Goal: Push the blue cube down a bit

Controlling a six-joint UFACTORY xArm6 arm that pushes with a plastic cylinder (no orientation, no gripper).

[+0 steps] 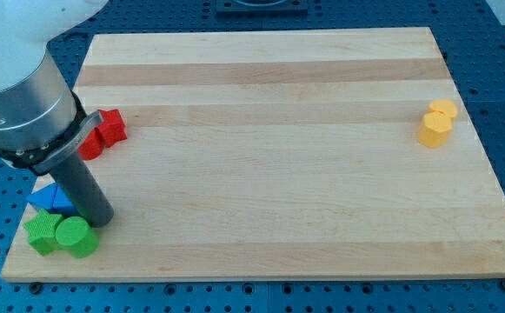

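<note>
Down at worktop [278, 156] lower-left corner: my tip [101, 219] just right of blue cube [50, 199], touching or nearly so, above green blocks [61, 235]. No fingers fitted, nothing held. Red blocks [102, 132] higher; yellow blocks [437, 123] far right.

The surface [269, 174] carries eight blocks in view. Two are red: a red cylinder [89, 146] and a red star-shaped block [110, 127]. Two are blue: a blue cube [42, 198] and a blue triangular block [62, 203]. Two are green [39, 234] [75, 236]. Two are yellow [441, 109] [434, 129].
</note>
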